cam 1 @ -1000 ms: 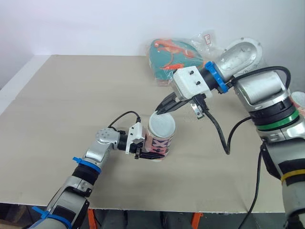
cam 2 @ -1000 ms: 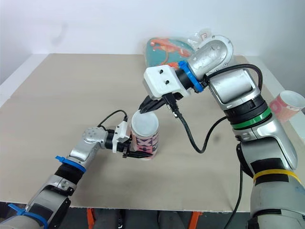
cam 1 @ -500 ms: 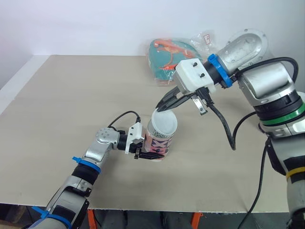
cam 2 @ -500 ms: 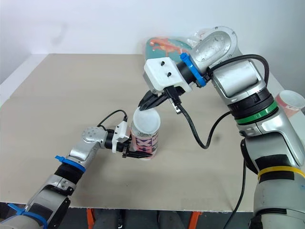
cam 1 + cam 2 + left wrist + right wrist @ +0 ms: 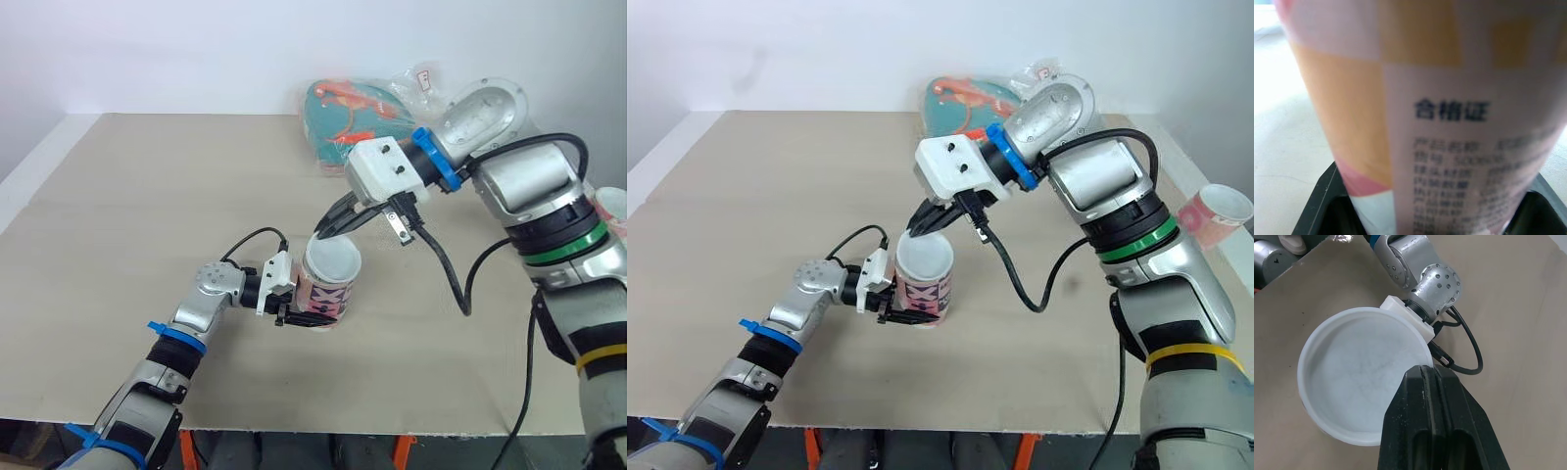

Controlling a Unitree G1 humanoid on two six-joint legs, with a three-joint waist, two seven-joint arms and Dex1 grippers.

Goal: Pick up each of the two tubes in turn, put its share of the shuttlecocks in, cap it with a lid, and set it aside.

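You had both head eyes looking forward and down over the worktop [image 5: 118,196], sharing the tube [image 5: 325,292] at mid-frame. Your left wrist camera sat almost against that tube's printed label. Your right wrist camera looked along the right claw [image 5: 1429,370], close above the lid [image 5: 1352,377] and the worktop.

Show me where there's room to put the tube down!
The widest bare table is on the robot's left, beyond the left arm. A smaller patch lies at the front edge, right of the tube. It is crowded around the tube and its lid, between the left tool and right tool, and near the bag.
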